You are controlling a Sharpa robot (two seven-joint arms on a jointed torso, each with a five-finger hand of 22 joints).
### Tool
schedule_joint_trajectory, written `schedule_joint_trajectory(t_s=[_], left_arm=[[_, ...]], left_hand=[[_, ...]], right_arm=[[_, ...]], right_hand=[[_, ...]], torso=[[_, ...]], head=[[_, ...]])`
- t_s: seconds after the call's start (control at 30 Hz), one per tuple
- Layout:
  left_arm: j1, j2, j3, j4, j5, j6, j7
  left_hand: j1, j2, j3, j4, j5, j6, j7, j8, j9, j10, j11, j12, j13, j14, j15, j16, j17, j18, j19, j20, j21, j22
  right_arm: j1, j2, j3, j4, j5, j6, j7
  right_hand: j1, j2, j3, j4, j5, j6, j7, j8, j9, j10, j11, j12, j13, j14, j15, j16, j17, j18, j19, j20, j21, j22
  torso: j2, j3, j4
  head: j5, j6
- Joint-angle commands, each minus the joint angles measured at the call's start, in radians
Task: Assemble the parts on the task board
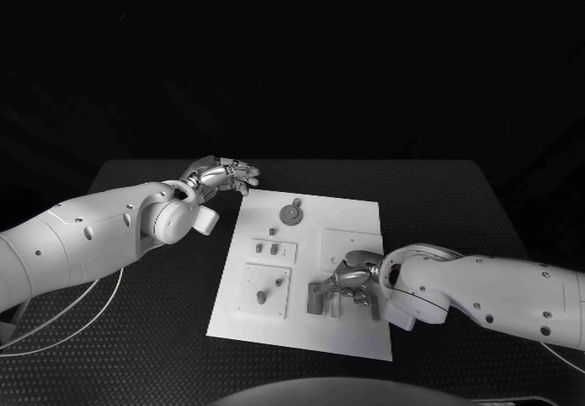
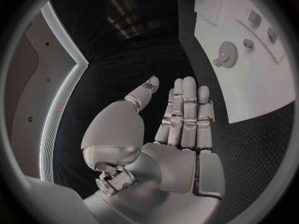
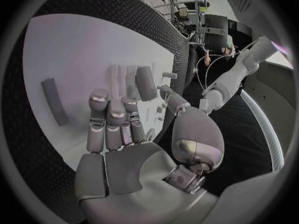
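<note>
A black textured table (image 1: 146, 296) was seen under a dark room, with the white rectangular task board (image 1: 347, 330) laid flat mid-table. The small grey parts (image 1: 290, 213) were scattered across it. The left hand (image 1: 222, 178) was held just off the board's far corner, fingers straight, nothing gripped. The right hand (image 1: 353, 279) was lowered over grey parts near the board's middle; whether anything was gripped couldn't be told.

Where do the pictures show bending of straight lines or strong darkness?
Head view: the room behind the black table is dark, and the task board stands out bright. Left wrist view: the board's straight edge curves. Right wrist view: the board's edges bend too.
</note>
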Motion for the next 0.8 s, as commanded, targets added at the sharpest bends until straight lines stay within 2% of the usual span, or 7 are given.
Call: schedule_joint_trajectory(t_s=[0.03, 0.3, 0.47, 0.53, 0.63, 0.67, 0.8], left_arm=[[0.001, 0.001, 0.001, 0.001, 0.006, 0.013, 0.006], [0.001, -0.001, 0.001, 0.002, 0.006, 0.013, 0.007], [0.001, -0.003, 0.001, 0.002, 0.006, 0.012, 0.008], [0.001, -0.003, 0.001, 0.002, 0.006, 0.012, 0.009], [0.001, -0.003, 0.001, 0.001, 0.006, 0.011, 0.009], [0.001, -0.004, 0.001, 0.000, 0.006, 0.011, 0.009], [0.001, -0.004, 0.001, -0.002, 0.006, 0.012, 0.010]], left_hand=[[-0.007, 0.000, 0.000, 0.007, 0.000, 0.000, 0.006, -0.006, 0.001, -0.008, 0.002, 0.007, -0.001, -0.004, 0.005, -0.004, 0.001, -0.004, -0.007, -0.023, -0.004, 0.001], [-0.007, 0.001, 0.000, 0.007, 0.000, 0.000, 0.006, -0.007, 0.001, -0.008, 0.002, 0.007, -0.001, -0.004, 0.005, -0.004, 0.001, -0.004, -0.007, -0.023, -0.005, 0.002], [-0.007, 0.001, 0.000, 0.008, 0.000, 0.000, 0.006, -0.007, 0.001, -0.008, 0.002, 0.007, -0.001, -0.004, 0.005, -0.004, 0.001, -0.003, -0.007, -0.023, -0.005, 0.002], [-0.007, 0.001, 0.000, 0.008, 0.000, 0.000, 0.006, -0.007, 0.001, -0.008, 0.002, 0.007, -0.001, -0.004, 0.005, -0.004, 0.002, -0.003, -0.007, -0.023, -0.005, 0.002], [-0.007, 0.001, 0.000, 0.008, 0.000, 0.000, 0.006, -0.007, 0.001, -0.008, 0.002, 0.007, -0.001, -0.004, 0.005, -0.004, 0.002, -0.003, -0.007, -0.023, -0.005, 0.002], [-0.007, 0.001, 0.000, 0.008, 0.000, -0.001, 0.006, -0.007, 0.001, -0.008, 0.002, 0.007, -0.001, -0.004, 0.005, -0.004, 0.002, -0.003, -0.007, -0.023, -0.005, 0.002], [-0.006, 0.000, 0.000, 0.008, 0.000, -0.001, 0.006, -0.007, 0.001, -0.008, 0.002, 0.007, -0.001, -0.004, 0.005, -0.004, 0.002, -0.003, -0.007, -0.023, -0.005, 0.002]], right_arm=[[-0.001, -0.014, 0.000, 0.010, -0.088, -0.032, 0.124], [0.006, -0.057, 0.001, 0.024, -0.211, -0.086, 0.296], [0.014, -0.080, 0.001, 0.032, -0.329, -0.125, 0.408], [0.016, -0.083, 0.001, 0.028, -0.413, -0.150, 0.448], [0.017, -0.079, 0.001, 0.023, -0.531, -0.175, 0.508], [0.017, -0.077, 0.001, 0.022, -0.551, -0.179, 0.519], [0.018, -0.055, 0.000, 0.023, -0.719, -0.214, 0.558]], right_hand=[[0.021, 0.001, 0.001, -0.011, -0.001, -0.003, 0.000, 0.002, 0.003, 0.002, 0.001, -0.004, 0.001, 0.001, -0.005, -0.004, 0.002, 0.031, -0.001, -0.010, 0.002, -0.002], [0.106, -0.003, -0.004, -0.059, 0.002, -0.055, 0.015, -0.025, -0.003, -0.009, 0.015, 0.000, 0.009, -0.008, 0.006, -0.013, 0.005, 0.031, -0.010, -0.017, -0.003, -0.007], [0.238, 0.035, -0.034, -0.126, 0.046, -0.084, 0.032, -0.037, -0.003, -0.034, 0.032, 0.009, 0.020, -0.027, 0.023, -0.025, 0.011, 0.031, -0.035, -0.013, -0.012, -0.008], [0.321, 0.024, -0.013, -0.127, 0.045, -0.089, 0.034, -0.040, -0.003, -0.044, 0.035, 0.009, 0.021, -0.036, 0.025, -0.030, 0.013, 0.031, -0.046, -0.013, -0.018, -0.009], [0.447, -0.007, 0.081, -0.124, 0.031, -0.111, 0.047, -0.053, -0.010, -0.075, 0.048, 0.005, 0.021, -0.065, 0.039, -0.041, 0.018, 0.031, -0.076, 0.002, -0.035, -0.012], [0.458, -0.010, 0.091, -0.125, 0.031, -0.113, 0.047, -0.054, -0.010, -0.078, 0.048, 0.005, 0.022, -0.068, 0.040, -0.042, 0.019, 0.031, -0.079, 0.004, -0.036, -0.012], [0.540, -0.042, 0.187, -0.123, 0.017, -0.158, 0.013, -0.066, -0.014, -0.134, 0.023, 0.013, 0.017, -0.132, 0.024, -0.043, 0.039, 0.031, -0.134, 0.034, -0.040, 0.004]], torso=[[0.000, -0.0003, -0.0009], [0.000, -0.0003, -0.0009], [-0.001, -0.0006, -0.0010], [0.000, -0.0003, -0.0016], [0.000, 0.0002, -0.0011], [0.000, 0.0005, -0.0011], [0.000, 0.0009, -0.0014]], head=[[0.001, 0.002], [0.003, 0.007], [0.004, 0.009], [0.005, 0.010], [0.004, 0.011], [0.005, 0.011], [0.006, 0.011]])
